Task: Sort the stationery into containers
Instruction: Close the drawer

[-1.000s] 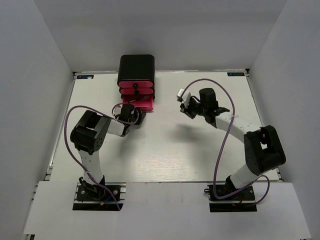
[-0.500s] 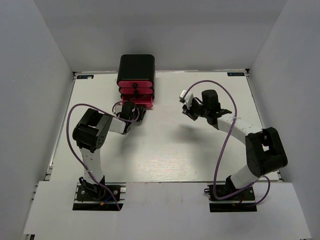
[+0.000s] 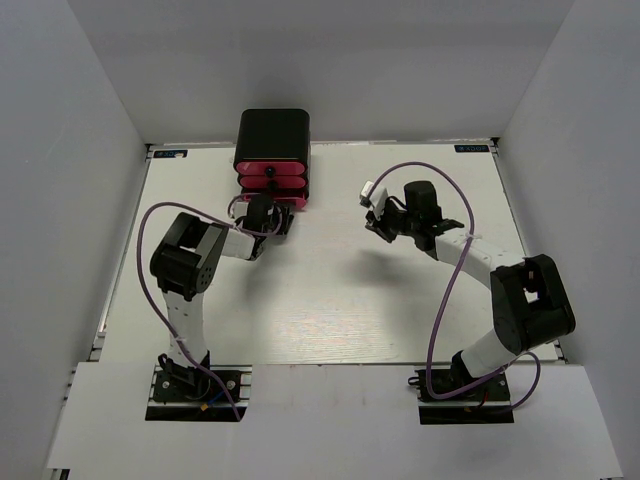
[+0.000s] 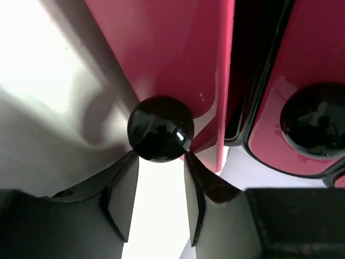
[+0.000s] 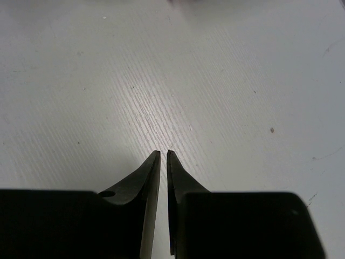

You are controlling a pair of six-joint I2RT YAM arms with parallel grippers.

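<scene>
Two arms are up, and only the left one has work in front of it. The left gripper (image 4: 160, 157) has its jaws parted to a middling gap. The tips just flank the lower edge of the black knob (image 4: 160, 128) on the lowest drawer (image 4: 178, 54). That knob sits right at the tips, not down between the pads, and nothing is pinched. I can't tell whether it means to grab or to let go.

Either way, I'd say doing it well means keeping the wrist square to the drawer front. For a pull, it should push in until the ball's widest part lies between the pads, then close and draw straight out along the slide. For a release, it should back straight off so a tip doesn't hook the ball.

Off to the right of the jaws in the wrist view is the next drawer (image 4: 285, 81) with its second knob (image 4: 315, 120), close enough to snag. No stationery shows anywhere.

Over on the right, the right gripper (image 5: 163, 152) hangs above the table (image 5: 226, 81). Its jaws are pinched to a slit with nothing in them.
</scene>
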